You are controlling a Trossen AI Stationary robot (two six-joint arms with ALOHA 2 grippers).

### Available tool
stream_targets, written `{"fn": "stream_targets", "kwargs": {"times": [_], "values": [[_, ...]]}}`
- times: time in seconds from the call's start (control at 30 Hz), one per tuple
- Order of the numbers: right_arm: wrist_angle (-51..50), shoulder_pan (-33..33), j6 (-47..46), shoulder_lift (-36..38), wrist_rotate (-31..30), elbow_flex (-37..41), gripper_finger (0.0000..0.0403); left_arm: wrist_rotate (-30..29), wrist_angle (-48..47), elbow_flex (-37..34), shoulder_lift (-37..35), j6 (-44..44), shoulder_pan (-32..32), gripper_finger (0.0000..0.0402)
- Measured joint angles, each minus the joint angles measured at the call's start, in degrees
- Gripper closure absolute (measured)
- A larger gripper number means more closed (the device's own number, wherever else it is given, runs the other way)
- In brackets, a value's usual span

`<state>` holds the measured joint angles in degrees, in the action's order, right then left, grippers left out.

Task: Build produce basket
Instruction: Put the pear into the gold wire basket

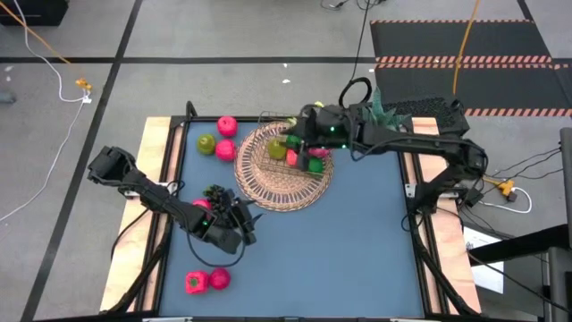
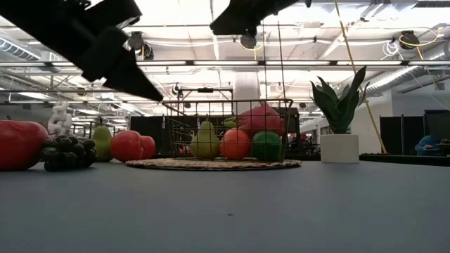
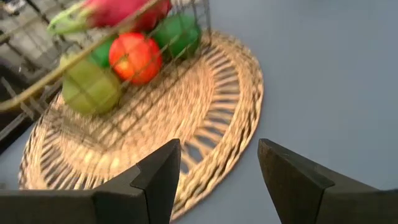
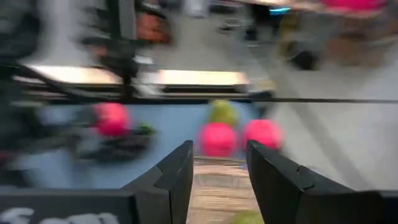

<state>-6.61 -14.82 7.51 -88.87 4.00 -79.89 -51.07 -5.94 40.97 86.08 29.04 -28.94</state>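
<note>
The round wicker basket (image 1: 284, 179) lies flat at the table's middle. Its wire frame (image 2: 225, 105) holds a green pear (image 3: 90, 87), a red-orange fruit (image 3: 135, 57), a green fruit (image 3: 180, 31) and a pink dragon fruit (image 2: 260, 116). My right gripper (image 1: 299, 136) hovers over the basket's far part, open and empty (image 4: 217, 168). My left gripper (image 1: 239, 225) is near the basket's near-left rim (image 3: 230, 124), also open and empty (image 3: 217, 180). Dark grapes (image 1: 214, 194) lie beside it. Two pink fruits (image 1: 226, 126) and a green one (image 1: 206, 143) lie left of the basket.
Two more pink fruits (image 1: 207, 281) lie near the table's near-left corner. A green plant in a white pot (image 2: 339, 147) stands at the far right. Bare blue tabletop (image 1: 349, 250) stretches right of and nearer than the basket. Wooden rails edge the table's left and right sides.
</note>
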Motion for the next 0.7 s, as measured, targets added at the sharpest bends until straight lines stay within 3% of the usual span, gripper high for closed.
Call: {"fn": "stream_targets", "kwargs": {"times": [0.07, 0.3, 0.5, 0.7], "values": [[-0.23, 1.23, -1.81, 0.39, 3.81, 2.30, 0.0263, 0.04, -3.22, 0.00, -0.19, 2.63, -0.29, 0.0183], [9.80, 9.95, -5.61, 0.56, 4.42, 16.06, 0.0264, 2.97, -14.58, 0.07, -3.55, 11.77, -0.34, 0.0183], [27.57, 16.36, -11.56, 0.56, 1.98, 27.34, 0.0264, 3.61, -32.49, 0.04, -10.09, 29.30, -0.34, 0.0183], [29.64, 21.36, -13.93, 0.62, 2.17, 30.17, 0.0264, 7.40, -44.58, 0.02, -14.09, 44.17, -0.56, 0.0183]]}}
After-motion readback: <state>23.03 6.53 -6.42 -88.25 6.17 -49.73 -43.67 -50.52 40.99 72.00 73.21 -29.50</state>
